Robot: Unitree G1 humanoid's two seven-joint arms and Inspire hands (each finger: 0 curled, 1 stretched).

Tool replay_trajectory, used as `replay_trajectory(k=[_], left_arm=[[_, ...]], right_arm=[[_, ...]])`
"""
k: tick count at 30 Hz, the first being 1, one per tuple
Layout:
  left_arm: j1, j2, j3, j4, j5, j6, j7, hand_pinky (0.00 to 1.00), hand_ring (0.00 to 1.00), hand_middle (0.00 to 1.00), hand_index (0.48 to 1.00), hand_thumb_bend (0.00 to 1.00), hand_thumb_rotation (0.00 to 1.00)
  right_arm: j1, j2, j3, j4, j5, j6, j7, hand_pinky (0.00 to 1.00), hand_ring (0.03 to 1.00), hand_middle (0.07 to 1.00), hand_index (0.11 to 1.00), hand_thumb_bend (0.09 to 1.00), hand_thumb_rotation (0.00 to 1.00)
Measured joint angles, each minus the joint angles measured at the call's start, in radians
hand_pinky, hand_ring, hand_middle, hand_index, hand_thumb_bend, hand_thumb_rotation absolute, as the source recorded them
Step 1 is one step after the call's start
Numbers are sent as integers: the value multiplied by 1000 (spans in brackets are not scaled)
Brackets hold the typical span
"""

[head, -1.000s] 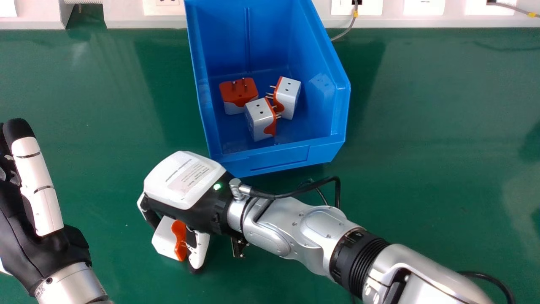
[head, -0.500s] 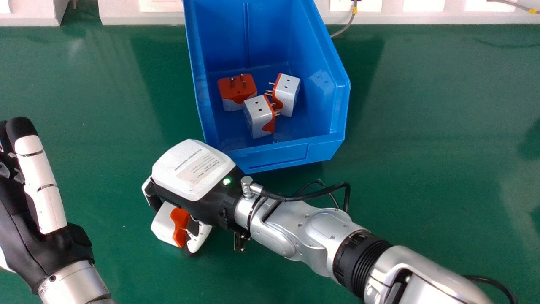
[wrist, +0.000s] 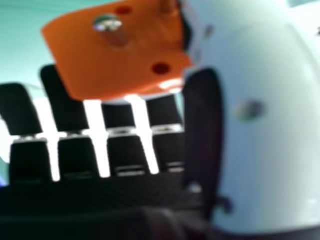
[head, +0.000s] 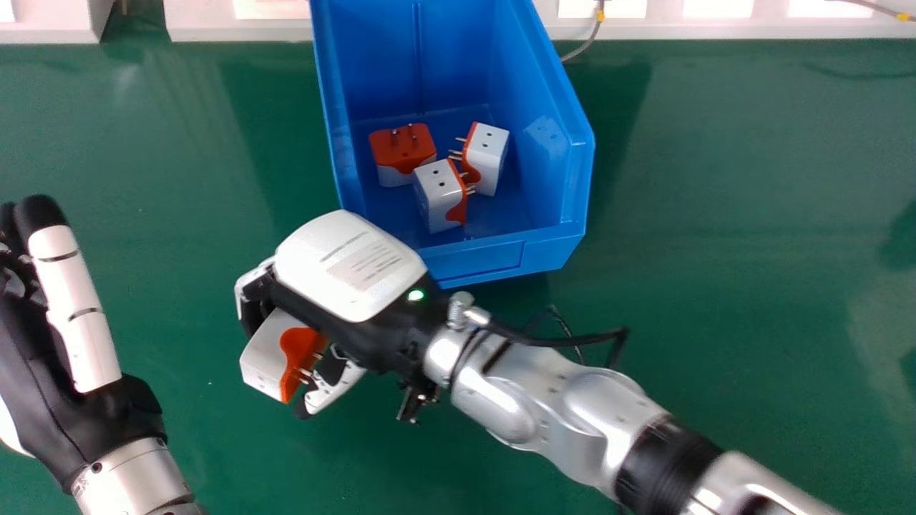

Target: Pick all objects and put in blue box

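My right hand [head: 351, 268] is beside the near left corner of the blue box [head: 494, 259] in the head view, its fingers and thumb curled round a white and orange plug adapter [head: 268, 357]. In the right hand view, the adapter's orange pronged face [wrist: 135, 55] lies between the thumb and the curled fingers [wrist: 95, 150] of that hand [wrist: 250, 125]. Inside the box sit three more adapters: one with its orange face up [head: 402, 150], one white side up [head: 488, 154], one nearer the front [head: 438, 193]. At the left edge my left hand [head: 50, 372] has its fingers straight, holding nothing.
The green table [head: 744, 286] stretches to both sides of the box. A white strip with panels [head: 715, 28] runs along the back edge, and a thin cable [head: 588, 44] comes down behind the box's right side. A black cable loops above my right wrist.
My right hand has risen with the adapter toward the box and turned, its forearm shifting rightward. The left hand has not moved. The adapters in the box lie as before.
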Motion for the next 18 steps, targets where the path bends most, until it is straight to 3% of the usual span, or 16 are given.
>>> replay_trajectory(k=[3,7,12,18], left_arm=[[-4,0,-2,0,13,2,1,936,973,987,977,511,793],[-15,0,-6,1,21,6,6,926,963,975,967,496,795],[-21,1,-6,15,18,2,0,951,974,987,987,534,782],[-24,1,-7,22,15,-3,-1,960,975,990,989,551,760]], right_arm=[[59,-48,-45,-138,39,-30,41,351,434,495,514,498,0],[93,-65,-118,-262,65,-64,40,368,430,510,490,499,0],[103,-61,-218,-293,69,-136,-58,354,445,495,486,501,0],[97,-65,-328,-293,25,-118,-167,326,440,494,490,499,0]])
